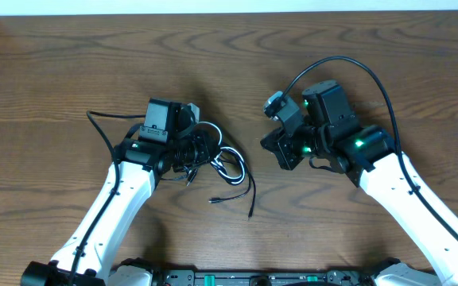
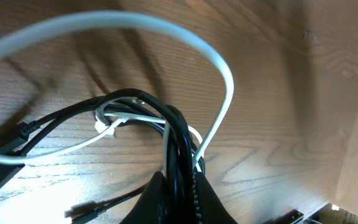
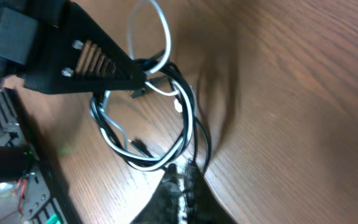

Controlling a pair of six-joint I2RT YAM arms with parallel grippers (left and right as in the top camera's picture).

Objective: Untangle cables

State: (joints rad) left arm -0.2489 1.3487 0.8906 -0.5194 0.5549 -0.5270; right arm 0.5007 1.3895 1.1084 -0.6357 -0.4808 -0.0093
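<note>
The cables hang tangled from my left gripper, over the table's middle. The black cable bunches there, and one tail trails toward the front. The white cable loops through the bunch. My left gripper is shut on the black strands, which run up between its fingers, while the white cable arches over them. My right gripper stands just right of the tangle. Its fingers are together with only a thin slit, and the cable loop lies just ahead of the tips. I see nothing held there.
A small black plug lies in front of the tangle. Thick arm cables arc over the right arm and out to the left of the left arm. A dark rail runs along the table's front edge.
</note>
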